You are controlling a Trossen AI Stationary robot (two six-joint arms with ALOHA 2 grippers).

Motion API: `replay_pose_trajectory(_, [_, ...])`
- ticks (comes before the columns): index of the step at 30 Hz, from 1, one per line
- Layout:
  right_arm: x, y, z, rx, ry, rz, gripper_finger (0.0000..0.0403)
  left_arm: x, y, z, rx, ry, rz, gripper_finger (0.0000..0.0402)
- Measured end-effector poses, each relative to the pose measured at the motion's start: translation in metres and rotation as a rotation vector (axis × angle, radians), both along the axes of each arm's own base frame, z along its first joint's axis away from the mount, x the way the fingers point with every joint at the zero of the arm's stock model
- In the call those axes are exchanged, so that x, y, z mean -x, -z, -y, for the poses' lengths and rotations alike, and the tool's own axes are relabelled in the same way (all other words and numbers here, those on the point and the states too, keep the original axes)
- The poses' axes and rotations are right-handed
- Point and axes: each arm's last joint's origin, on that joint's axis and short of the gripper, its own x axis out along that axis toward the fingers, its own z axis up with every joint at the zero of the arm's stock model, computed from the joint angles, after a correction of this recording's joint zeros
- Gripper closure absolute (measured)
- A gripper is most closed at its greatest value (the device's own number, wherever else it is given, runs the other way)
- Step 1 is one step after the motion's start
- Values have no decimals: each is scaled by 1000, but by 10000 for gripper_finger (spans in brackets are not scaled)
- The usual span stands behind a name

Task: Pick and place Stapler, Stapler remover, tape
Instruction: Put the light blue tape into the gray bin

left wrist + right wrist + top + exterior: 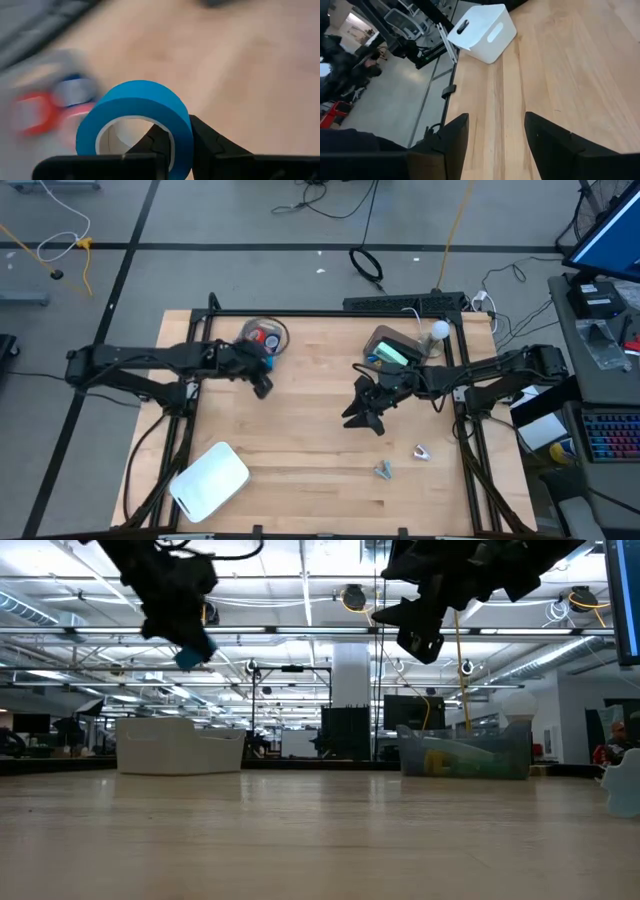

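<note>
High view takes in the wooden desk (300, 430) with both dark arms reaching inward over it. A white bin (210, 480) lies near the desk's front left corner, and a clear container (395, 348) with green contents stands at the back right. A box-shaped bin at the back left holds red and blue tape rolls (266, 336). The left pincer (262, 376) hangs just beside that bin, above the desk, clenched on a blue tape roll (137, 117), one finger inside the ring and one outside. The right pincer (365, 415) hovers over the middle of the desk, fingers spread and holding nothing. Two small metal pieces (400, 462) lie near the front right.
</note>
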Motion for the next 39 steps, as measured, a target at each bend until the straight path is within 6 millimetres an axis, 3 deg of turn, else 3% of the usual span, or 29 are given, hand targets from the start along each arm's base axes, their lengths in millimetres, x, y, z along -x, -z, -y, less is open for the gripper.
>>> replay_pose_trajectory(6, [0, 0, 0, 1, 2, 0, 219, 18, 10, -21, -37, -239, -169, 364])
replay_pose_trajectory(22, [0, 0, 0, -5, 7, -3, 221, 8, 72, -89, 163, -297, -484, 364])
replay_pose_trajectory(39, [0, 0, 0, -2, 6, -2, 221, 2, 101, -98, 273, -261, -591, 364])
